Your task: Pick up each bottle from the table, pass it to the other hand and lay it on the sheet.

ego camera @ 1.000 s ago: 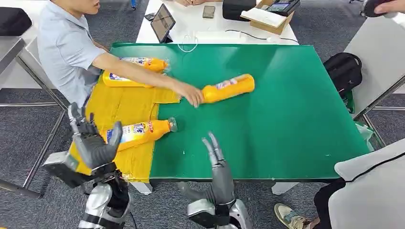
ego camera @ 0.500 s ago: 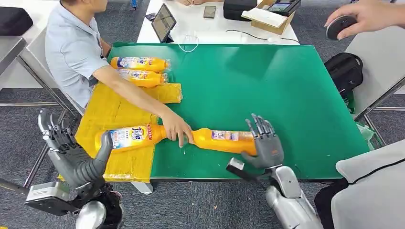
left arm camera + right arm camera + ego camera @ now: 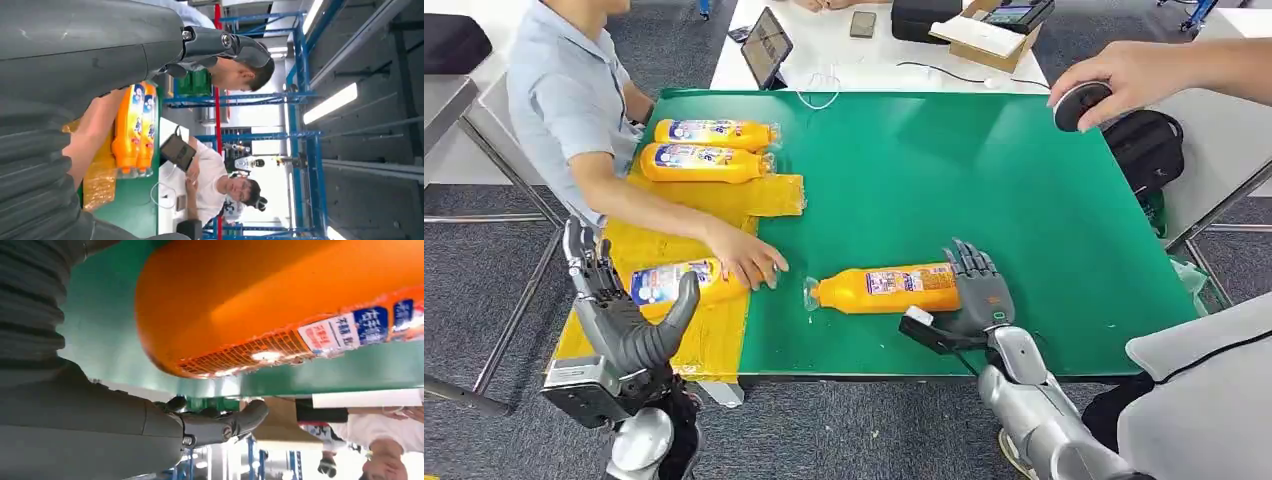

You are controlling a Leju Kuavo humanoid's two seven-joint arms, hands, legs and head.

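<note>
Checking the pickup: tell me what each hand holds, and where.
Right hand is at the base end of the bottle lying on the table; it is open, not gripping. Left hand holds nothing.

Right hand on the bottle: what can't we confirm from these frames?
- Grip: in the head view the right hand sits at the base of the bottle; it is open, not gripping. The right wrist view also shows the fingers open.
- Bottle on the yellow sheet: a person's hand covers its cap end, the left hand its base.
- Label text: too small.
</note>
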